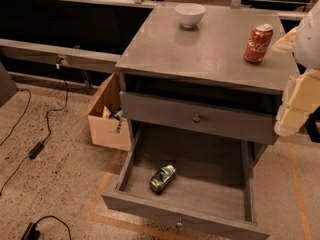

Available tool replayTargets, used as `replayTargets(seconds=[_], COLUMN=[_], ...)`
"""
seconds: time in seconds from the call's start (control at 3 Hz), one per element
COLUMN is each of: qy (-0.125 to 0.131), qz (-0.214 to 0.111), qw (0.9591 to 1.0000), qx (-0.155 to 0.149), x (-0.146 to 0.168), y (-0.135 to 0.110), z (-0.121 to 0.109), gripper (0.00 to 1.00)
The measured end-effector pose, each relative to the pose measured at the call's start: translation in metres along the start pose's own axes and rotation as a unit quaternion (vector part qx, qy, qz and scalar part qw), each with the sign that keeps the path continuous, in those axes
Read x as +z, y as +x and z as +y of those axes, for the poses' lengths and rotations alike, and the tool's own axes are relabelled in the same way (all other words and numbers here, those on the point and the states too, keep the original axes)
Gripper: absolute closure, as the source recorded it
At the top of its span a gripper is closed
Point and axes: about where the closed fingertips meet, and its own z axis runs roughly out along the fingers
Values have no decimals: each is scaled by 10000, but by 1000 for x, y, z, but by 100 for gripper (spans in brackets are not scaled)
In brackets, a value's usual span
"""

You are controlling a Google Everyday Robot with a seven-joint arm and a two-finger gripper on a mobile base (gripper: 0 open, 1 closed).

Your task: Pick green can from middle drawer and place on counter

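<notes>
Counter (210, 49): smooth grey slab with a slight sheen; I see the bowl's soft reflection in it. Bowl (190, 14): white, glazed-looking ceramic. Green can (162, 178): thin metal, dented, shiny. Middle drawer (200, 196): matt grey wood, bare floor. Red can (258, 43): glossy metal, silver top. Box (107, 129): dull brown cardboard. Floor (55, 184): speckled, rough-looking. Gripper (295, 109), at the right edge of my view above counter level: pale yellow, matt, maybe plastic.

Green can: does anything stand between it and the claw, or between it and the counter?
Nothing visible blocks the claw, at the right edge, from the green can lying in the open middle drawer. Toward the counter, the shut drawer front above overhangs the drawer's back, so the can likely comes forward first.
</notes>
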Motion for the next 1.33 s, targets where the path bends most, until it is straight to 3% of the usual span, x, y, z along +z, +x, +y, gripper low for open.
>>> replayTargets(seconds=[0.33, 0.67, 1.0, 1.33], qy=[1, -185, -552, -628], qz=[0, -62, -236, -399], qw=[10000, 9996, 9960, 9847], qx=[0, -215, -658, -1574], x=[0, 26, 87, 155], y=[0, 3, 15, 14], z=[0, 3, 11, 17], gripper=[0, 0, 0, 0])
